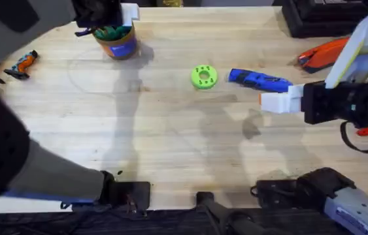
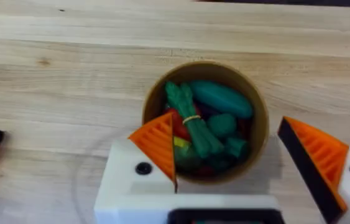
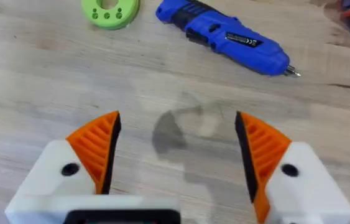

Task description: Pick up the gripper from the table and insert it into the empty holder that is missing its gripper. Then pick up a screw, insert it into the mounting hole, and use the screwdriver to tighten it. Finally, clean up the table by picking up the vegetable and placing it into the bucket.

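While the left gripper [image 2: 237, 168] hovers over the bucket [image 2: 258, 134] at the far left of the pale wooden table [image 1: 170, 137], its orange-padded fingers [image 2: 159, 146] spread wide, the dark-green vegetable [image 2: 190, 121] lies inside the bucket among other toy pieces. Toward the right, the right gripper [image 3: 178, 155] hangs above bare wood with its fingers apart and empty, near a blue screwdriver [image 1: 259, 79] and a lime-green disc [image 1: 203, 76]. A small orange-and-black object [image 1: 23, 64] sits at the table's left edge, and dark equipment [image 1: 314, 16] lines the far right corner.
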Motion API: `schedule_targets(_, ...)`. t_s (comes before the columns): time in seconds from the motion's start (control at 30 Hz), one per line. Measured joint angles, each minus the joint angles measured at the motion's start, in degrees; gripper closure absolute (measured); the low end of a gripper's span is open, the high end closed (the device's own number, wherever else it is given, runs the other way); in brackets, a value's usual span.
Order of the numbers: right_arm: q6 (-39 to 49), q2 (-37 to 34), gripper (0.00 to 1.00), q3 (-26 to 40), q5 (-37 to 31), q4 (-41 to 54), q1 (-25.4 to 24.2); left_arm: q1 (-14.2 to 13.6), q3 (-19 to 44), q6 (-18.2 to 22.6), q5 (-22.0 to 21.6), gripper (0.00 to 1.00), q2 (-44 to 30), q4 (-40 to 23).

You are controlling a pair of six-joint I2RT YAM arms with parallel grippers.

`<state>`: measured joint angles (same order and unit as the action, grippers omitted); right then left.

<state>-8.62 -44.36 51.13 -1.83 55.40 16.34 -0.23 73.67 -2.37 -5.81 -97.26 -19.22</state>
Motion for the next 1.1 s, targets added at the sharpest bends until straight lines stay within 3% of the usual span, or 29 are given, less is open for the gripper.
schedule_targets(0.23, 0.0, 0.0, 0.01, 0.0, 0.0, 0.0, 0.0, 0.0, 0.0, -0.04, 0.08, 0.015, 13.39, -10.85)
schedule_targets(0.5, 0.0, 0.0, 0.01, 0.0, 0.0, 0.0, 0.0, 0.0, 0.11, -0.04, 2.24, 0.015, 26.99, -32.75)
schedule_targets(0.77, 0.0, 0.0, 0.011, 0.0, 0.0, 0.01, 0.0, 0.0, 0.11, -0.04, 11.53, 0.015, 29.55, -51.38)
schedule_targets(0.9, 0.0, 0.0, 0.011, 0.0, 0.0, 0.02, 0.0, -1.14, -0.16, 0.12, 14.74, 0.015, 29.4, -55.65)
schedule_targets(1.1, 0.0, 0.0, 0.011, 0.0, 0.0, 0.02, 0.0, -6.92, -3.13, 0.68, 15.7, 0.015, 29.36, -55.32)
